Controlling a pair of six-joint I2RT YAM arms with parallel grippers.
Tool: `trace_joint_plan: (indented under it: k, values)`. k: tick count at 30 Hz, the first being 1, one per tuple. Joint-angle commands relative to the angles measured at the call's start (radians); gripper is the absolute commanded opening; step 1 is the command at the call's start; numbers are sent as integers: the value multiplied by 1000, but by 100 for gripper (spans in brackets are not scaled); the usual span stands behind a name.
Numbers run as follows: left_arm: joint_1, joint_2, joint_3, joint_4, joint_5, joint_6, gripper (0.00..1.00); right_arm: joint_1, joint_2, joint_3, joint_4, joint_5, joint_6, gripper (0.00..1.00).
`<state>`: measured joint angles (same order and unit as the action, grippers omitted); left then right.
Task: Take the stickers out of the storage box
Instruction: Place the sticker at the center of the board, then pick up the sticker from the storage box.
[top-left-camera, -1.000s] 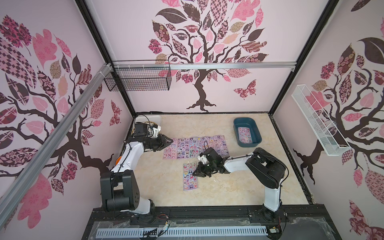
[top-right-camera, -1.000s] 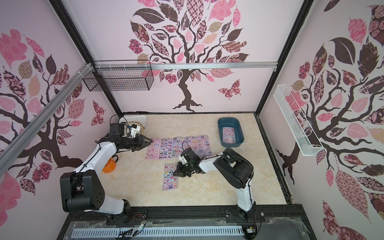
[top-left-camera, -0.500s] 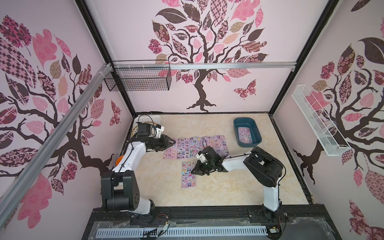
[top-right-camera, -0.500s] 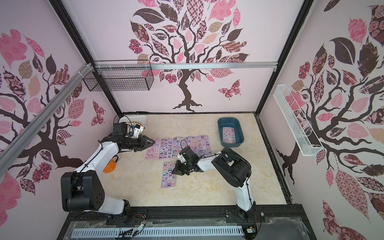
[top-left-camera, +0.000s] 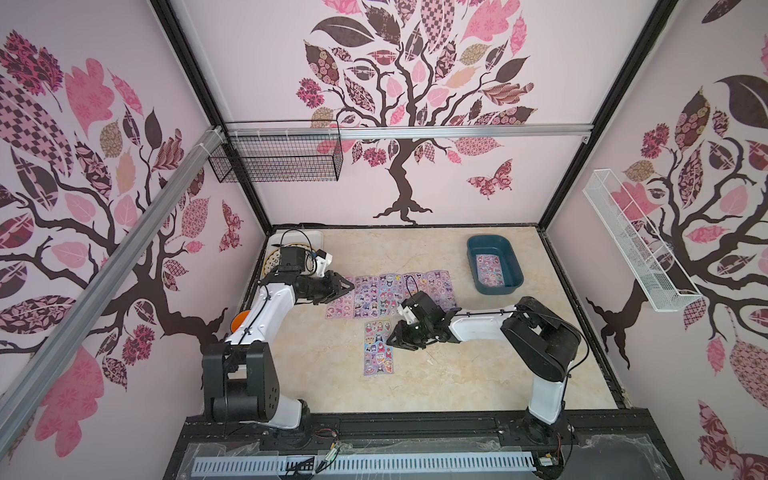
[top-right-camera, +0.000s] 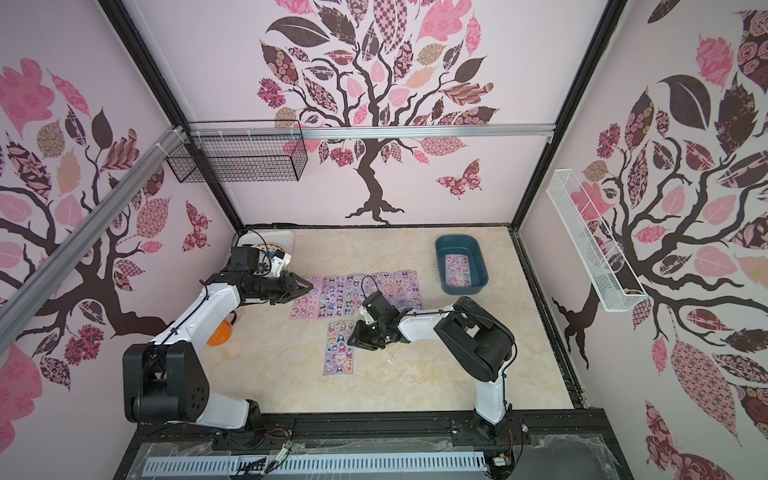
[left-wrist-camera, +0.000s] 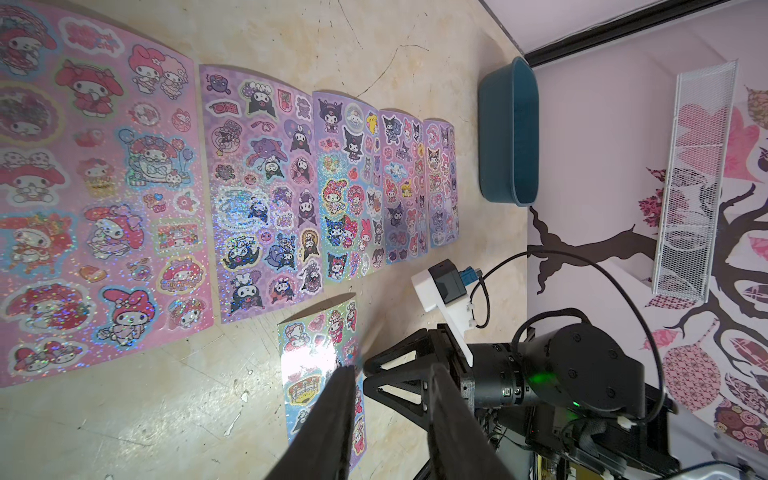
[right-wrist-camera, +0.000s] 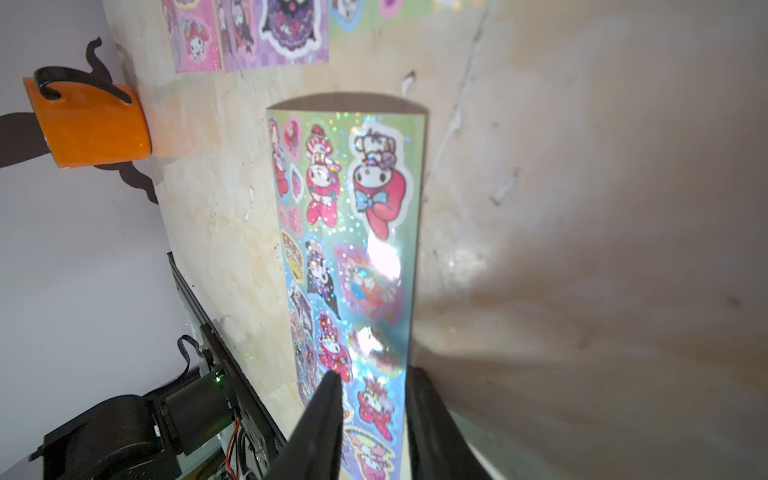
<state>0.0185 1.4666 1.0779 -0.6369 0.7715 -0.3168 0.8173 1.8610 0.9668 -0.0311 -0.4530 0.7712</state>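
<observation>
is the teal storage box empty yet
Not empty: one sticker sheet lies flat inside the storage box, seen in both top views.

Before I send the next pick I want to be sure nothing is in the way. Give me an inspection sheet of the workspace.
Surface: beige table, some marks, no spills seen.
Job's things: row of five sticker sheets laid out; lone sheet nearer the arm bases; at least one sheet remains in the storage box.
Clutter: orange cup by the left arm; white tray in the far left corner.
Grippers: left gripper open, empty, at the row's end; right gripper open at the lone sheet's edge.
Cables: left wrist cable and right wrist cable loop free, no snag seen.
Surroundings: black wire basket, white mesh basket, tree decals on the walls.
</observation>
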Motion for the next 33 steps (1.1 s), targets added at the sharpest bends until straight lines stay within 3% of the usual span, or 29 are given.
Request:
trace_joint_plan:
  k: [1, 8, 18, 21, 26, 29, 33]
  values:
    - [-12, -12, 25, 17, 5, -5, 36, -18, -45, -9, -179, 102, -67, 34]
    - [-30, 3, 51, 45, 12, -41, 36, -155, -192, 22, -325, 161, -172, 35]
    - [-95, 84, 179, 57, 16, -91, 36, -555, -321, 166, -529, 196, -396, 49]
    - [-137, 116, 213, 68, -4, -101, 36, -661, -283, 262, -603, 224, -467, 57]
    - [-207, 195, 281, 60, -18, -100, 36, -716, -134, 474, -766, 421, -559, 64]
    - [-221, 226, 292, 67, -10, -105, 36, -719, -42, 566, -807, 519, -593, 79]
    - [-221, 238, 279, 50, -23, -76, 35, -740, 76, 664, -832, 548, -606, 93]
